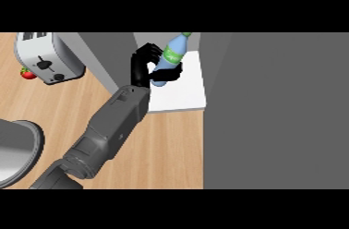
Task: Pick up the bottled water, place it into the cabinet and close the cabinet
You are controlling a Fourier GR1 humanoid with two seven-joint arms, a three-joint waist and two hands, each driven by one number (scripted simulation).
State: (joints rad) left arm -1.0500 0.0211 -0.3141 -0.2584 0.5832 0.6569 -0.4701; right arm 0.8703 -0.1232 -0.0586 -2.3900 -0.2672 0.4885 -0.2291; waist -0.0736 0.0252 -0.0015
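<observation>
The large grey cabinet door [276,110] is filling the right side of the head view, standing open beside the cabinet's white shelf floor [181,96]. Left of that white shelf floor, the light wooden counter top [170,149] is spreading toward the lower edge. A grey cabinet side panel [105,57] is rising just left of the shelf opening.

A grey forearm [109,131] is coming in from the lower left and stretching up toward the white shelf floor; going by its place in the view it seems to be the robot's left arm. A rounded grey metal vessel [17,152] is showing at the far left edge, well apart from the shelf. A silver toaster with black knobs [46,57] is sitting on the counter at the upper left of the shelf, with a small red strawberry [27,74] just beside its left edge.

The black left hand [144,66] is curling round the clear blue plastic water bottle with a green label and green cap [171,55], fingers on one side and thumb on the other. The bottle is tilting, cap toward the upper right, inside the cabinet opening above the white shelf floor; whether its base is touching the shelf cannot be told.
</observation>
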